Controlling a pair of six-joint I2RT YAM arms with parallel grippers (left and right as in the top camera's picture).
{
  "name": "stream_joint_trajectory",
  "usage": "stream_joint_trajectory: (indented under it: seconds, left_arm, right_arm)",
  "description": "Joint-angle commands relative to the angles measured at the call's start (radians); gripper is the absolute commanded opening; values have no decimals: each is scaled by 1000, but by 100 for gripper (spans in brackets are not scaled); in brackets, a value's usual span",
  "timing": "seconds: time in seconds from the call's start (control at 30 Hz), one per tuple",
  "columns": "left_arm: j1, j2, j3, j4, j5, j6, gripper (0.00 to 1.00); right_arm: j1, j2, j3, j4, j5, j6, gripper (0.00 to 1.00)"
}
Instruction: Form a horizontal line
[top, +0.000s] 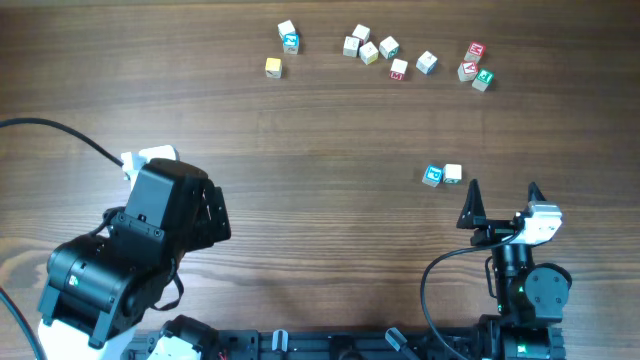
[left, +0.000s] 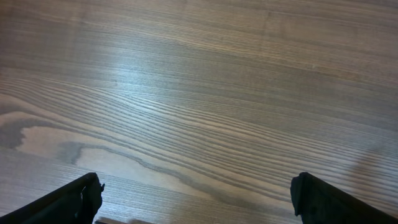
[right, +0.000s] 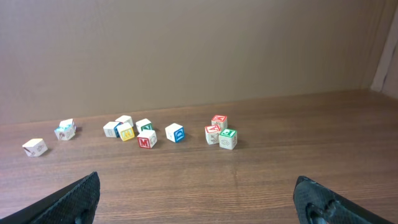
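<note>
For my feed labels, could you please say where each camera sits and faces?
Overhead: above the table, looking down; left arm, right arm, row of two cubes, loose cubes.
Left wrist: on the left gripper, facing the table; open fingertips show.
Right wrist: on the right gripper, facing loose cubes, wall; open fingertips show.
Shared: overhead and right wrist show loose cubes.

Left gripper (left: 196, 199) hanging over worktop (left: 205, 93), jaws standing wide apart. Dark fingertips (left: 68, 202) poking in at the view's lower corners. Wood grain running slantwise between them. Pale sheen glancing off the wood, upper left.
</note>
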Motion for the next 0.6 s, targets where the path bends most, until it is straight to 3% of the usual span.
stream_joint_trajectory:
  seconds: [0.0, 0.47, 0.57]
  left_arm:
    - [5, 2, -6, 0, -11, -16, 100]
    - [5, 2, -6, 0, -11, -16, 100]
    - [5, 3, -6, 0, -11, -16, 100]
  right_arm:
    - [-4, -4, -1, 2, -9, 14, 100]
    - [-4, -4, -1, 29, 14, 13, 100]
    - [-4, -4, -1, 32, -65, 103, 100]
